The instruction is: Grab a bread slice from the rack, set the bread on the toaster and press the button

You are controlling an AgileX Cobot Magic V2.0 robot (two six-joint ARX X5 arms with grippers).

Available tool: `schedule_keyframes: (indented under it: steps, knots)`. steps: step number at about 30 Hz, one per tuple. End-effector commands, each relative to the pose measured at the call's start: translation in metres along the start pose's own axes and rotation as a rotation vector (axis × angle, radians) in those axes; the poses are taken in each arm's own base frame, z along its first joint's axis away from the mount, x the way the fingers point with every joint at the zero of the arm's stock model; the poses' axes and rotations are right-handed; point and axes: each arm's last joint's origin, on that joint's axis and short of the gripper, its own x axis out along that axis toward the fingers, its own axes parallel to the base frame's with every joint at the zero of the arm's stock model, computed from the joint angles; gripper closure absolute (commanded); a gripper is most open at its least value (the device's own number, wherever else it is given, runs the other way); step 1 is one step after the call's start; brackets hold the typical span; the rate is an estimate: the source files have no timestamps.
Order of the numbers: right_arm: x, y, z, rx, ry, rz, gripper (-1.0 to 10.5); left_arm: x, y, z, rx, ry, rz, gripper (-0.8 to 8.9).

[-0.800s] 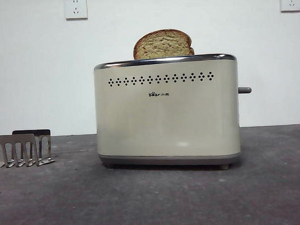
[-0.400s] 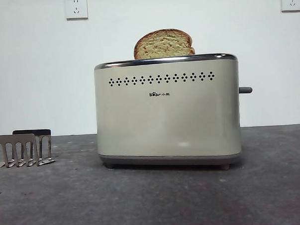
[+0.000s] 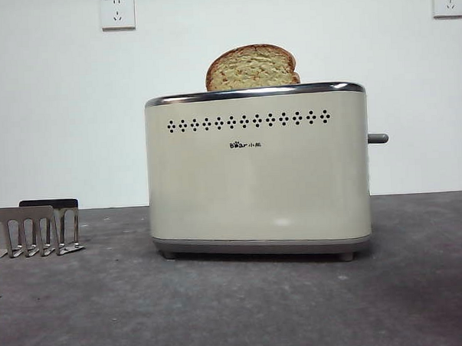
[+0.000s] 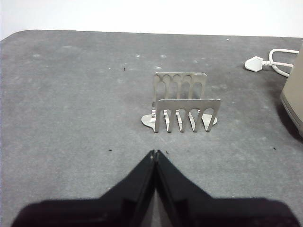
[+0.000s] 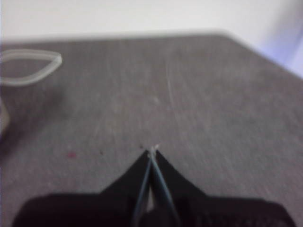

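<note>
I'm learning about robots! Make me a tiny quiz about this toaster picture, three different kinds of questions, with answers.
1. True or false: the rack holds bread.
2. Where is the bread? A) in the toaster B) on the table C) in an end effector
3. Fill in: the left end effector is ____ (open/shut).

Key:
1. False, it holds none.
2. A, its top sticks out.
3. Shut. The right end effector is too, and the button looks unpressed.

The table [image 3: 245, 310] is dark grey and a bit rough. The big toaster [image 3: 258, 172] stands on it in the middle. The little rack [image 3: 34, 229] stands far left.
</note>
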Motion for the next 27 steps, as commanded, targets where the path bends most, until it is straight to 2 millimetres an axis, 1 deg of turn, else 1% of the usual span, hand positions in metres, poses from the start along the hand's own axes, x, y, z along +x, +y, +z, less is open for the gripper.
schedule_keyframes:
  steps: [1,9,27]
  knots:
    - [-0.0009,0.0005,-0.0009,-0.012,-0.004,0.022,9.5,0.001,0.0,-0.0029,-0.005,0.004,-0.002,8.16]
    - [-0.0007,0.0033,-0.0018,-0.082,-0.035,0.118,9.5,0.001,0.0,-0.0028,-0.005,0.004,-0.002,8.16]
    - [-0.0006,0.0034,-0.0019,-0.076,-0.034,0.118,9.5,0.001,0.0,-0.0028,-0.005,0.004,-0.002,8.16]
